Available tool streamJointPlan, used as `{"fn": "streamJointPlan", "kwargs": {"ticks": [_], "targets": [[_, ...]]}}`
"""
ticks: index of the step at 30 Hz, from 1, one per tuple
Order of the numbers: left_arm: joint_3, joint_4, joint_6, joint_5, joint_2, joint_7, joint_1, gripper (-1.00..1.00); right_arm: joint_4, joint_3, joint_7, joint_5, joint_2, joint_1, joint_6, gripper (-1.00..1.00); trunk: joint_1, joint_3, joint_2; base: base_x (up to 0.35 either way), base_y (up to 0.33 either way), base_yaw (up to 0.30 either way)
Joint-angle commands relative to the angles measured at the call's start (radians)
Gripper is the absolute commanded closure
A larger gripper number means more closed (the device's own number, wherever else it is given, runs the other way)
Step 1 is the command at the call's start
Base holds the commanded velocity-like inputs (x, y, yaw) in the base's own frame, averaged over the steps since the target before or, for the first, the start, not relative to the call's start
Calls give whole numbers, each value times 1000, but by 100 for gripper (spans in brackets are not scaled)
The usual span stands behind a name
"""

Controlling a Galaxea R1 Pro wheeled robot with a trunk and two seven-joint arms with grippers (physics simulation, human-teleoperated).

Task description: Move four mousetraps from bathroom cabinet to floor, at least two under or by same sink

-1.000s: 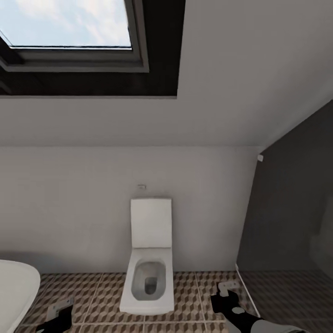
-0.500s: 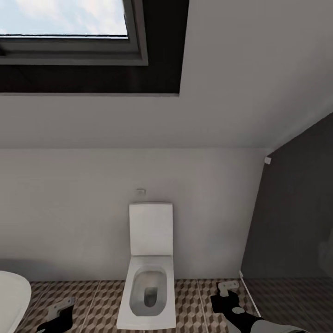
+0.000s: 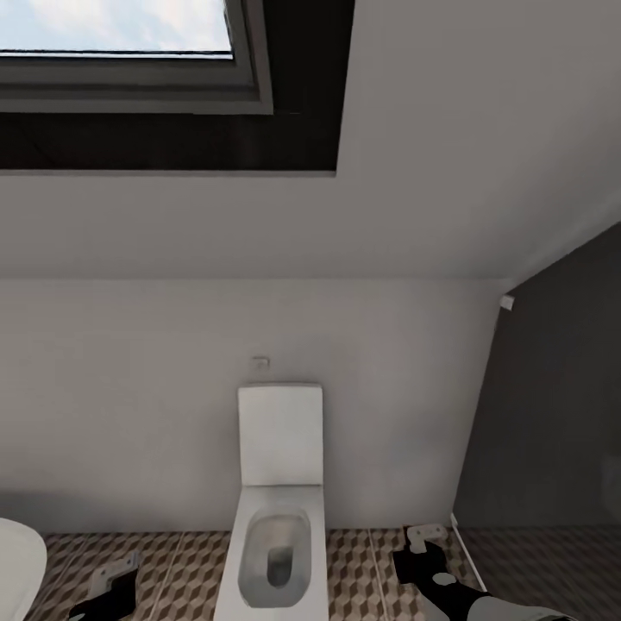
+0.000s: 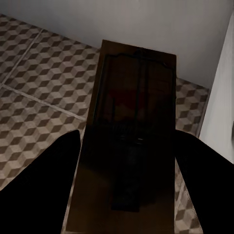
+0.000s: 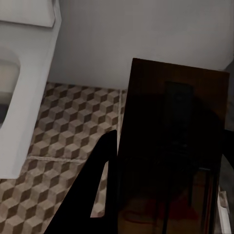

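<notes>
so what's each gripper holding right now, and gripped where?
Each holds one mousetrap. The left gripper clamps its mousetrap at the end away from the wire. The right gripper clamps the other mousetrap at the wire and red-mark end.

A white toilet (image 3: 278,509) stands against the pale back wall (image 3: 129,388) with its lid raised upright and its bowl open, and a small flush plate (image 3: 260,362) sits on the wall just above the lid. High above the toilet and off to one side, a skylight (image 3: 121,43) with a grey frame shows blue sky and cloud, set into a dark recess in the sloping ceiling. A dark grey wall (image 3: 552,405) stands to the other side of the toilet, and the curved white edge of a sink (image 3: 17,561) lies well apart from the bowl at the picture's lower corner.
</notes>
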Motion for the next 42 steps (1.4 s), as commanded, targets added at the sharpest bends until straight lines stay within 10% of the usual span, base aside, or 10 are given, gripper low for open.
{"fn": "streamJointPlan", "kwargs": {"ticks": [1,42], "targets": [[-7,3,-4,6,-1,-3,-1,100,5,8,1,-13,1,-1,-8,100,1,0,-1,315,0,0],[-7,3,-4,6,-1,-3,-1,100,5,8,1,-16,1,-1,-8,100,1,0,-1,88,23,0]]}}
